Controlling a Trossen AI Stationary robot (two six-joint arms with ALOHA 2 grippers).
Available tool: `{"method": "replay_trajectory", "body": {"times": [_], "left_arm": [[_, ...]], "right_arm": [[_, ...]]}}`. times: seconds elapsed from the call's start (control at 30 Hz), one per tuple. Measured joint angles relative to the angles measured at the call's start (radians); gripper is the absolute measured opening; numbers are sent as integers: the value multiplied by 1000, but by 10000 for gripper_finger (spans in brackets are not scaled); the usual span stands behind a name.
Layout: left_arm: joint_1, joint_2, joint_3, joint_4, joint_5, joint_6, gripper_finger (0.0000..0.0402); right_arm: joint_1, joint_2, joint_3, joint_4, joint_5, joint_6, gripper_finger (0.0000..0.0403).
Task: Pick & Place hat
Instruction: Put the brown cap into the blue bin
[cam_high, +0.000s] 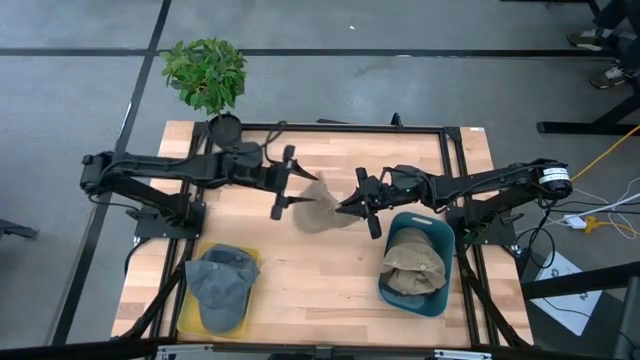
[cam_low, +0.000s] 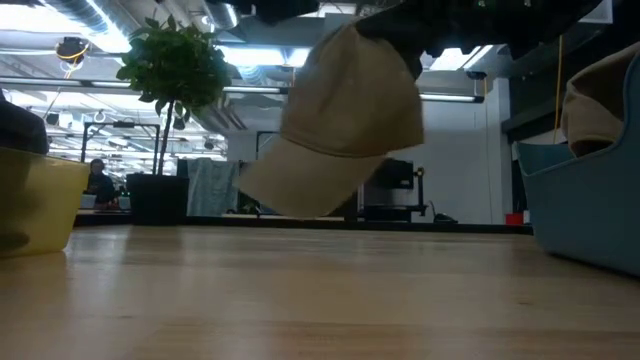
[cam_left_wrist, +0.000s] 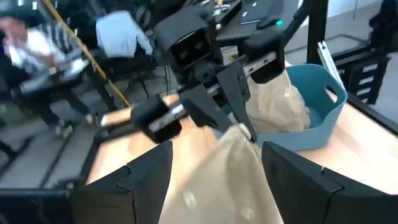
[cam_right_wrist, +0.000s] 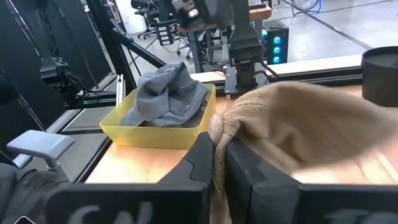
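Observation:
A tan cap (cam_high: 318, 208) hangs in the air over the middle of the table; the low view shows the cap (cam_low: 345, 120) clear of the wood, brim slanting down. My right gripper (cam_high: 352, 205) is shut on the cap's right side. My left gripper (cam_high: 283, 183) is open just left of the cap, with one finger (cam_left_wrist: 146, 180) on each side of the cap (cam_left_wrist: 217, 180), and I see no touch. A yellow bin (cam_high: 190, 310) at the near left holds a grey cap (cam_high: 222, 285). A blue bin (cam_high: 440, 235) at the near right holds tan caps (cam_high: 412, 262). My right gripper pinches a bunched edge of the cap's cloth (cam_right_wrist: 217, 127) between its two shut fingers. The fingers lie about level and come from the table's right. The cap is lifted clear of the table and spreads out beyond the fingertips toward my left gripper.
A potted plant (cam_high: 205, 72) stands at the far left corner. A black frame rail (cam_high: 350, 128) runs along the table's far edge. Bare wood (cam_high: 320, 290) lies between the two bins. People and desks show in the room beyond the table.

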Motion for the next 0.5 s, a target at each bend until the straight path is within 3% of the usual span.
{"method": "replay_trajectory", "body": {"times": [0.23, 0.5], "left_arm": [[10, 90, 0, 54, 163, 22, 240], [11, 177, 0, 142, 154, 110, 240]], "right_arm": [[0, 0, 0, -1, 0, 8, 21], [0, 0, 0, -9, -35, 7, 21]]}}
